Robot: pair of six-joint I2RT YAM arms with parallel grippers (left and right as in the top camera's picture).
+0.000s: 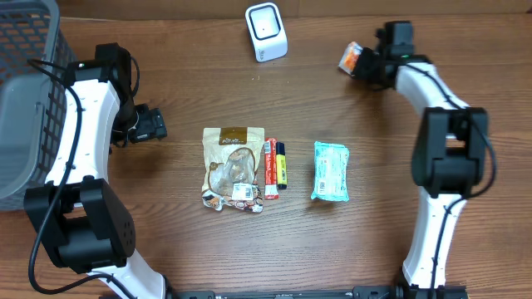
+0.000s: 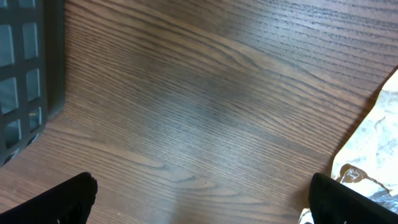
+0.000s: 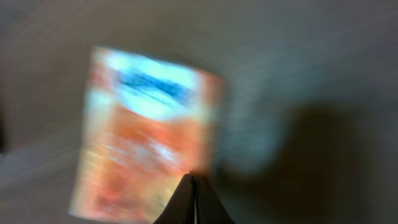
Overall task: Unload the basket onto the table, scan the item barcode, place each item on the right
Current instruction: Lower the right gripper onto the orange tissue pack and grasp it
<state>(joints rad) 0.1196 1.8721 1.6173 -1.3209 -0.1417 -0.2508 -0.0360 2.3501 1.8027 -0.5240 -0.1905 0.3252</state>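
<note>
Your right claw [image 1: 363, 63] is closed on a small orange packet [image 1: 352, 57], pinching it by one edge. In the overhead view the packet sits at the back of the worktop [image 1: 391, 241], right of centre, to the right of the white barcode scanner [image 1: 266, 31] and apart from it. The right wrist view is blurred. It shows the two fingers pressed together at the bottom edge, with the orange packet [image 3: 146, 137] just beyond them and a blue-and-white band near the packet's top. No barcode can be read there.

Your left claw [image 1: 155, 124] is spread wide with nothing in it, close beside the grey wire basket [image 1: 25, 100] at the left edge. In the left wrist view its dark fingertips [image 2: 62, 200] stand far apart over bare wood grain. The basket wall [image 2: 25, 68] is at the left, and a crinkled foil edge shows at the right.

Four more items lie in a row mid-worktop:
- A brown snack pouch [image 1: 233, 166].
- A red stick [image 1: 270, 169] just beside the pouch.
- A yellow-and-black stick [image 1: 281, 164] touching the red stick's right side.
- A teal packet [image 1: 331, 171], set apart further right.
</note>
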